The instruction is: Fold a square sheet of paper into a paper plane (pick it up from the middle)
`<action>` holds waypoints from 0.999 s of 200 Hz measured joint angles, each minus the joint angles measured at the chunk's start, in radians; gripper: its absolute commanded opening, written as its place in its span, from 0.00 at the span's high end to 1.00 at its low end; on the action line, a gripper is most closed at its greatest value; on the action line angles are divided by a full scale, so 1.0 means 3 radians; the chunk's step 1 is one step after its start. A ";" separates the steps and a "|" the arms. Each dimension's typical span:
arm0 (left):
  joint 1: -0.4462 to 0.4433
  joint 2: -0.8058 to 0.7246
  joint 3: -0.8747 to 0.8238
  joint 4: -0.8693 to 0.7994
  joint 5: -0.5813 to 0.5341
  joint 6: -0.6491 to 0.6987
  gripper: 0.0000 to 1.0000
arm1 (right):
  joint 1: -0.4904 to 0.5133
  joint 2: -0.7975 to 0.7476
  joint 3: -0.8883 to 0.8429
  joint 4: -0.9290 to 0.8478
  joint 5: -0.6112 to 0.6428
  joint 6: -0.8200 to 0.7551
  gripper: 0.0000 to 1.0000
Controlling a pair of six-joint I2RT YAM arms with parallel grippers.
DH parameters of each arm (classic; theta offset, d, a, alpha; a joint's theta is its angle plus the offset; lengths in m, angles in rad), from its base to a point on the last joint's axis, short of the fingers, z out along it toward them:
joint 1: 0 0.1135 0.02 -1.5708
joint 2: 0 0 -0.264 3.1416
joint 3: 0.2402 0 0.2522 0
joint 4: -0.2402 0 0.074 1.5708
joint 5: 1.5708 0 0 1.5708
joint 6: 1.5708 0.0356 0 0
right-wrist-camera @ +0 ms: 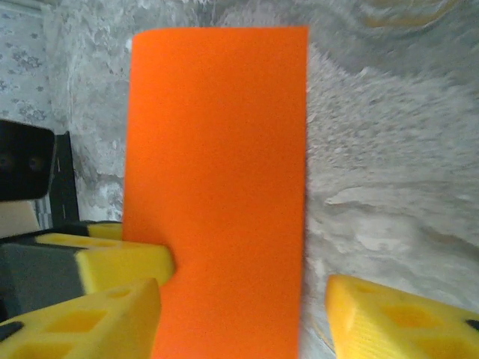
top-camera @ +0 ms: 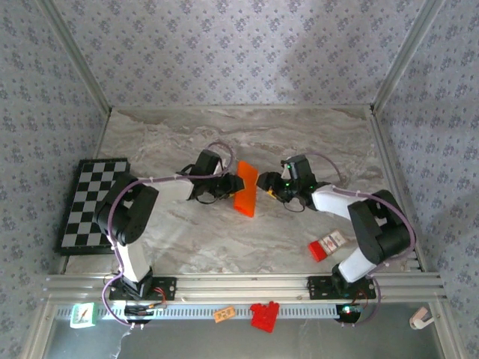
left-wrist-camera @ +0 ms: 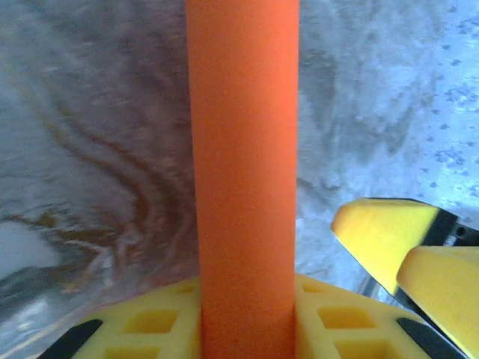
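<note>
One orange sheet (top-camera: 245,194): left gripper (top-camera: 232,182) clamps it, right gripper (top-camera: 263,182) at 3 o'clock has fingers apart. Crooked closing could crumple it.

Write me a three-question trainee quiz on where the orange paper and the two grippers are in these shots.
1. True or false: the folded orange paper stands between the left gripper and the right gripper.
2. Which object lies on the table beside the right arm?
A. a red-and-white box
B. a checkerboard
C. a blue cup
3. Fill in the blank: in the right wrist view, the right gripper's jaws stand ___ around the paper, with a gap showing on one side.

Key: 1 true; 2 A; 3 open.
</note>
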 measured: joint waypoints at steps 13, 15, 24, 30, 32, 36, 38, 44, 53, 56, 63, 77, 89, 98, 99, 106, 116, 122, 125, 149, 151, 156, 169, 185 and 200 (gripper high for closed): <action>0.0014 0.0011 -0.0051 -0.0003 -0.0052 -0.0003 0.71 | 0.0062 0.0158 0.0121 -0.0011 -0.0039 0.0024 0.59; 0.0017 0.0014 -0.0055 -0.0005 -0.0055 -0.0001 0.71 | 0.0069 0.0174 0.0135 -0.0013 -0.0041 0.0022 0.59; 0.0023 0.0020 -0.0062 -0.0023 -0.0086 0.0003 0.71 | 0.0109 0.0278 0.0223 -0.0032 -0.0055 0.0011 0.65; 0.0024 0.0025 -0.0062 -0.0024 -0.0106 0.0008 0.71 | 0.0132 0.0331 0.0271 -0.0048 -0.0061 0.0020 0.68; 0.0023 0.0028 -0.0062 -0.0024 -0.0112 0.0009 0.71 | 0.0139 0.0351 0.0286 -0.0051 -0.0064 0.0011 0.69; 0.0023 0.0031 -0.0062 -0.0024 -0.0125 0.0011 0.71 | 0.0154 0.0388 0.0319 -0.0060 -0.0067 0.0024 0.71; 0.0023 0.0032 -0.0062 -0.0025 -0.0135 0.0013 0.71 | 0.0164 0.0416 0.0342 -0.0070 -0.0072 0.0014 0.72; 0.0023 0.0036 -0.0062 -0.0036 -0.0150 0.0023 0.71 | 0.0182 0.0467 0.0387 -0.0093 -0.0075 0.0023 0.74; 0.0023 0.0037 -0.0062 -0.0053 -0.0170 0.0034 0.71 | 0.0205 0.0540 0.0445 -0.0125 -0.0088 0.0018 0.78; 0.0023 0.0037 -0.0062 -0.0062 -0.0177 0.0038 0.71 | 0.0210 0.0562 0.0463 -0.0135 -0.0088 0.0025 0.78; 0.0023 0.0037 -0.0062 -0.0074 -0.0196 0.0048 0.71 | 0.0223 0.0618 0.0505 -0.0172 -0.0094 0.0022 0.80; 0.0023 0.0038 -0.0062 -0.0108 -0.0225 0.0072 0.70 | 0.0238 0.0707 0.0573 -0.0256 -0.0098 0.0015 0.83; 0.0023 0.0050 -0.0061 -0.0116 -0.0240 0.0088 0.70 | 0.0243 0.0774 0.0629 -0.0361 -0.0097 0.0006 0.84; 0.0023 0.0056 -0.0062 -0.0121 -0.0256 0.0098 0.70 | 0.0252 0.0820 0.0674 -0.0441 -0.0094 -0.0006 0.84; 0.0023 0.0056 -0.0062 -0.0122 -0.0257 0.0098 0.70 | 0.0252 0.0825 0.0679 -0.0448 -0.0094 -0.0010 0.84; 0.0023 0.0057 -0.0062 -0.0139 -0.0266 0.0102 0.69 | 0.0252 0.0861 0.0718 -0.0523 -0.0080 -0.0024 0.84; 0.0023 0.0057 -0.0062 -0.0160 -0.0280 0.0126 0.69 | 0.0252 0.0912 0.0778 -0.0628 -0.0069 -0.0047 0.85; 0.0023 0.0057 -0.0062 -0.0177 -0.0289 0.0136 0.68 | 0.0254 0.0935 0.0809 -0.0673 -0.0074 -0.0061 0.84; 0.0023 0.0057 -0.0062 -0.0184 -0.0292 0.0141 0.68 | 0.0254 0.0940 0.0827 -0.0698 -0.0074 -0.0062 0.85; 0.0023 0.0057 -0.0062 -0.0221 -0.0313 0.0172 0.63 | 0.0266 0.0985 0.0956 -0.0885 -0.0053 -0.0100 0.85; 0.0023 0.0057 -0.0062 -0.0226 -0.0314 0.0175 0.63 | 0.0267 0.0992 0.0968 -0.0900 -0.0050 -0.0102 0.85; 0.0023 0.0057 -0.0061 -0.0243 -0.0326 0.0184 0.61 | 0.0267 0.1003 0.0989 -0.0928 -0.0051 -0.0112 0.85; 0.0023 0.0055 -0.0055 -0.0273 -0.0337 0.0210 0.57 | 0.0267 0.1026 0.1036 -0.0993 -0.0050 -0.0125 0.85; 0.0015 0.0025 -0.0023 -0.0357 -0.0378 0.0278 0.48 | 0.0267 0.1044 0.1072 -0.1050 -0.0050 -0.0135 0.84; 0.0017 -0.0046 -0.0009 -0.0500 -0.0449 0.0345 0.42 | 0.0267 0.1057 0.1095 -0.1080 -0.0051 -0.0137 0.84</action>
